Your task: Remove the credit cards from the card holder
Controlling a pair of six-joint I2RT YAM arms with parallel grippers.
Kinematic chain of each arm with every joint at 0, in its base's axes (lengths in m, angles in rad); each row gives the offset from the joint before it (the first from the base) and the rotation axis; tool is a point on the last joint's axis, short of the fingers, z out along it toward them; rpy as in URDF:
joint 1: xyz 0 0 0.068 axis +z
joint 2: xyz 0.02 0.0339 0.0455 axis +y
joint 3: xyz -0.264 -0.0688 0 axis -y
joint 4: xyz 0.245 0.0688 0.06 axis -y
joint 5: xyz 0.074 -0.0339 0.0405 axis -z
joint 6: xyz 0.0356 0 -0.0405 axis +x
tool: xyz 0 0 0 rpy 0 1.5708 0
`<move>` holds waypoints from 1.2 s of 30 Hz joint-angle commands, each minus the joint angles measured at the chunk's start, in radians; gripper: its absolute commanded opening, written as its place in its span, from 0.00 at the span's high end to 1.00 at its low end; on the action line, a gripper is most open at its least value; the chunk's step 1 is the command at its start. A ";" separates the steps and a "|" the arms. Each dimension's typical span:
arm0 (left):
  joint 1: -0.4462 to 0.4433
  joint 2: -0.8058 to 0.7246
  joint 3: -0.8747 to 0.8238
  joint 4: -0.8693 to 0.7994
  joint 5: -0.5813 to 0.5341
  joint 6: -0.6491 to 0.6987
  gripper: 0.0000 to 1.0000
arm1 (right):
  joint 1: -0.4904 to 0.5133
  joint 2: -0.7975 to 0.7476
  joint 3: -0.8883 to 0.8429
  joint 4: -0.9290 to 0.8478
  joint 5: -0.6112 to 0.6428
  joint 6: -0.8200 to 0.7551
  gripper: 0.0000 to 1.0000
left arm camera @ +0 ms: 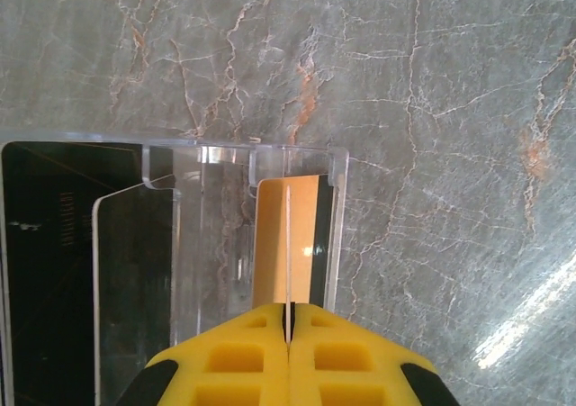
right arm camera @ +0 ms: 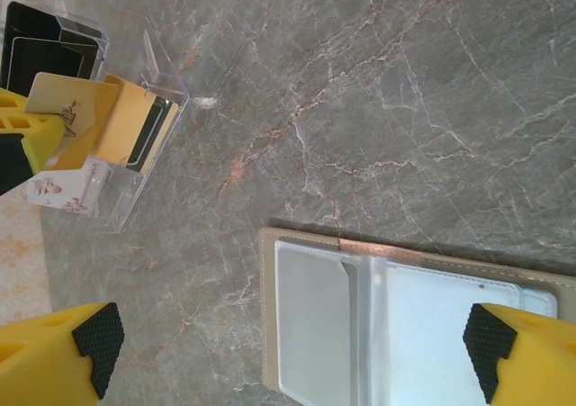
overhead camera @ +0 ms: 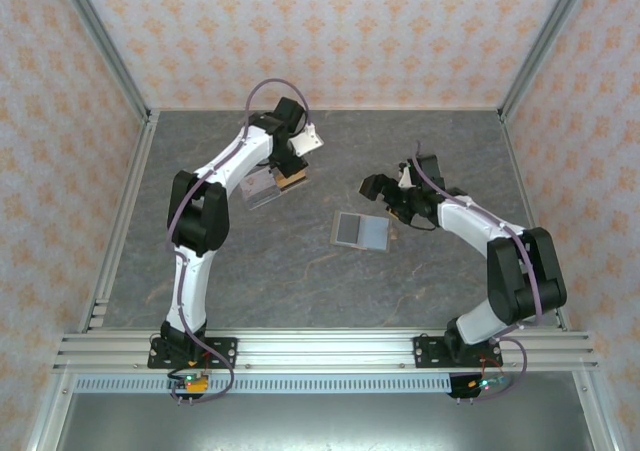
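A little left of the table's centre, L gripper is pinched tight on a thin pale card. Its wrist cam sees the card edge-on, right over the end slot of the clear tray, w/ a tan card sitting in that slot. The card holder lies open flat mid-table, inside panels up, well apart from the tray. R gripper hangs just above it, jaws spread as wide as they go, holding nothing. Can't tell through the clear pockets whether any cards are left in the holder. Risks as I judge them:

- The held card is lined up v. close to the slot wall and the tan card. If it's a bit off, its edge could catch, flex and spring out of the pinch.
- Letting go too high could send it skidding off the tray rim onto the table.
- The tray looks light, so a push from the fingers may shove or tip it and spill what's inside.
- On the R side nothing pins the holder down, so tugging a tight card would prob. drag or fold the whole thing.
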 commanded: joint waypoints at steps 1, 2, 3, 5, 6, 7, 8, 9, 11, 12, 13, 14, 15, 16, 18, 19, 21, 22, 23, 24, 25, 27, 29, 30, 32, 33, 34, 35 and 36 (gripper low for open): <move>0.007 0.030 0.043 -0.062 -0.013 0.046 0.99 | 0.002 0.006 0.037 -0.023 -0.005 0.001 0.01; 0.007 0.038 0.048 -0.065 -0.015 0.051 0.98 | 0.002 0.008 0.040 -0.026 -0.004 0.002 0.01; 0.010 0.047 0.056 -0.074 -0.013 0.055 0.98 | 0.002 0.010 0.043 -0.030 -0.005 0.002 0.01; 0.014 0.057 0.065 -0.081 -0.008 0.057 0.98 | 0.002 0.014 0.043 -0.031 -0.006 0.004 0.01; 0.013 0.059 0.064 -0.081 -0.009 0.058 0.96 | 0.001 0.016 0.043 -0.029 -0.006 0.007 0.01; 0.015 0.059 0.063 -0.076 -0.009 0.059 0.96 | 0.002 0.018 0.042 -0.028 -0.003 0.009 0.01; 0.014 0.059 0.061 -0.069 -0.008 0.059 0.95 | 0.002 0.022 0.043 -0.029 0.000 0.011 0.01; 0.015 0.060 0.062 -0.067 -0.006 0.059 0.95 | 0.002 0.027 0.043 -0.028 0.002 0.012 0.00; 0.016 0.063 0.061 -0.055 -0.009 0.053 0.91 | 0.002 0.037 0.046 -0.028 -0.002 0.014 0.00; 0.016 0.064 0.061 -0.053 -0.008 0.053 0.89 | 0.002 0.040 0.048 -0.026 -0.002 0.017 0.00; 0.016 0.065 0.061 -0.051 -0.011 0.052 0.86 | 0.002 0.044 0.049 -0.026 -0.004 0.018 0.00; 0.016 0.065 0.061 -0.049 -0.017 0.047 0.81 | 0.002 0.045 0.049 -0.024 -0.006 0.019 0.00; 0.016 0.064 0.065 -0.055 -0.014 0.042 0.75 | 0.002 0.045 0.049 -0.023 -0.006 0.020 0.00; 0.016 0.062 0.069 -0.061 -0.014 0.039 0.70 | 0.002 0.045 0.049 -0.024 -0.005 0.021 0.00; 0.016 0.051 0.073 -0.067 -0.012 0.029 0.62 | 0.003 0.040 0.048 -0.025 -0.001 0.017 0.00; 0.016 0.043 0.073 -0.067 -0.007 0.025 0.60 | 0.004 0.035 0.047 -0.025 0.006 0.016 0.00; 0.016 0.018 0.077 -0.068 0.011 0.007 0.57 | 0.011 0.028 0.055 -0.054 0.044 0.002 0.00; 0.016 0.005 0.077 -0.069 0.026 -0.002 0.56 | 0.015 0.026 0.061 -0.074 0.068 -0.007 0.01; 0.016 -0.015 0.074 -0.065 0.041 -0.016 0.55 | 0.023 0.022 0.066 -0.089 0.088 -0.016 0.01; 0.017 -0.036 0.063 -0.050 0.050 -0.031 0.54 | 0.031 0.018 0.067 -0.100 0.100 -0.023 0.01; 0.016 -0.054 0.050 -0.037 0.052 -0.046 0.54 | 0.038 0.016 0.069 -0.109 0.109 -0.024 0.02; 0.016 -0.096 0.024 -0.016 0.061 -0.086 0.53 | 0.062 0.003 0.072 -0.129 0.148 -0.033 0.02; 0.016 -0.146 -0.015 0.017 0.071 -0.152 0.51 | 0.095 -0.011 0.081 -0.165 0.203 -0.041 0.03; 0.017 -0.170 -0.038 0.038 0.074 -0.184 0.50 | 0.109 -0.015 0.082 -0.175 0.229 -0.043 0.03; 0.016 -0.230 -0.104 0.099 0.058 -0.272 0.47 | 0.141 -0.021 0.088 -0.197 0.273 -0.038 0.05; 0.016 -0.256 -0.136 0.124 0.045 -0.317 0.45 | 0.152 -0.020 0.090 -0.207 0.286 -0.037 0.06; 0.016 -0.284 -0.172 0.151 0.031 -0.364 0.44 | 0.172 -0.016 0.095 -0.221 0.309 -0.037 0.08; 0.015 -0.321 -0.208 0.176 0.018 -0.411 0.42 | 0.190 -0.010 0.101 -0.236 0.334 -0.035 0.09; 0.014 -0.348 -0.242 0.196 0.004 -0.450 0.41 | 0.203 -0.002 0.106 -0.250 0.353 -0.032 0.11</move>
